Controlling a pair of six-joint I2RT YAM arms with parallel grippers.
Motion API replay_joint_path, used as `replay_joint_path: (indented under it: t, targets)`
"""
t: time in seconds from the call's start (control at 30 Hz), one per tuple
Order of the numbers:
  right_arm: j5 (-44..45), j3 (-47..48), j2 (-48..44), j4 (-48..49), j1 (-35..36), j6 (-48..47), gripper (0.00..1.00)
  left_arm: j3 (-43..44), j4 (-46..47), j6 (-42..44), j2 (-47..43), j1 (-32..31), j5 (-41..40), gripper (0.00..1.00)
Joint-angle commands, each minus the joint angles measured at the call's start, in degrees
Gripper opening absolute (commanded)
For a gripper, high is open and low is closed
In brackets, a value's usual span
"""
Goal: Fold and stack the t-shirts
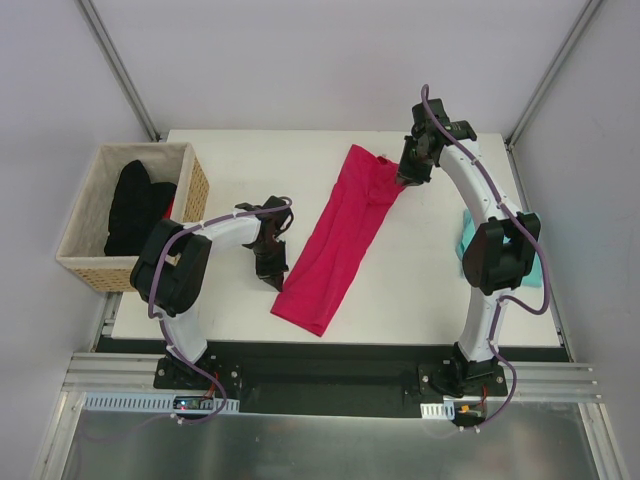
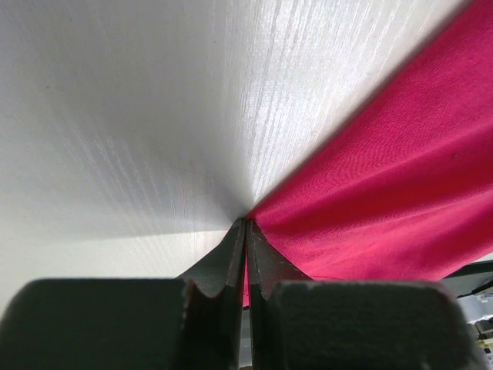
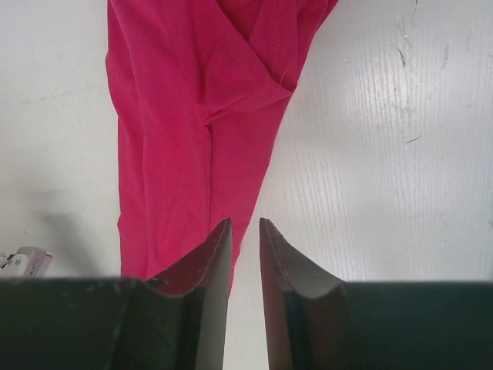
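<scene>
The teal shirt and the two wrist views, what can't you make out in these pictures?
- Teal shirt: top view, mostly hidden behind the right arm; fold state unknown.
- Black garment: in the basket; type unclear.
- Left gripper: whether the shut fingers pinch the pink shirt, the fingers themselves hide.
- Right gripper: it clearly holds no cloth.

I am seeing no text, label, brand, number or sign that I can read in any of the views.
</scene>
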Motion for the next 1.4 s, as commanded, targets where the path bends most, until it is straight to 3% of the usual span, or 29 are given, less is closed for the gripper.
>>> replay_joint_path:
  t: [0.0,0.3,0.43,0.47,0.57,0.6,0.83,0.9,0.93,1.03,1.23,1.37]
  targets:
    - [-0.81,1.28,-1.26,-0.92,-0.46,0.06,0.24,-1.27,-2.23,-0.16,-1.12,1.01,-3.33,0.00]
    - [-0.81,1.46,-0.99,-0.75,-0.55,0.06,0.24,-1.18,-2.50,0.10,-0.50,1.62,-2.81,0.00]
    - [-0.37,1.20,-0.99,-0.92,-0.90,-0.12,0.24,-0.74,-2.59,0.28,-0.68,1.62,-3.07,0.19]
    - [-0.28,1.11,-0.99,-0.93,-0.81,-0.38,0.25,-0.74,-2.59,0.37,-0.85,1.62,-3.07,0.33]
    - [0.42,1.11,-0.90,-0.84,-1.51,-0.73,0.25,-0.56,-2.76,0.54,-1.29,1.62,-3.24,0.59]
    - [0.51,1.37,-0.64,-0.75,-2.04,-0.91,0.25,-0.56,-2.76,0.54,-1.47,1.62,-3.25,0.61]
    - [-0.28,4.10,3.13,-1.54,-3.97,-2.05,0.23,0.84,-2.76,1.16,-3.57,1.62,-3.77,0.64]
    - [-0.72,4.10,3.66,-1.54,-3.97,-2.14,0.18,1.11,-2.68,1.16,-4.02,1.71,-3.86,0.65]
    - [-1.24,3.58,3.67,-1.28,-3.97,-1.97,0.10,1.37,-2.76,1.07,-4.80,1.62,-4.12,0.64]
    - [-2.30,-0.01,1.66,0.55,-3.89,-1.70,0.04,2.07,-2.50,1.24,-7.26,1.62,-5.09,0.65]
    - [-0.55,-9.07,-4.15,4.78,-2.40,-0.12,0.05,4.70,-1.71,2.56,-11.66,1.62,-4.92,0.66]
    - [-0.19,-14.53,-7.40,6.54,0.93,1.81,0.12,6.29,-1.80,3.09,-14.03,1.62,-3.16,0.66]
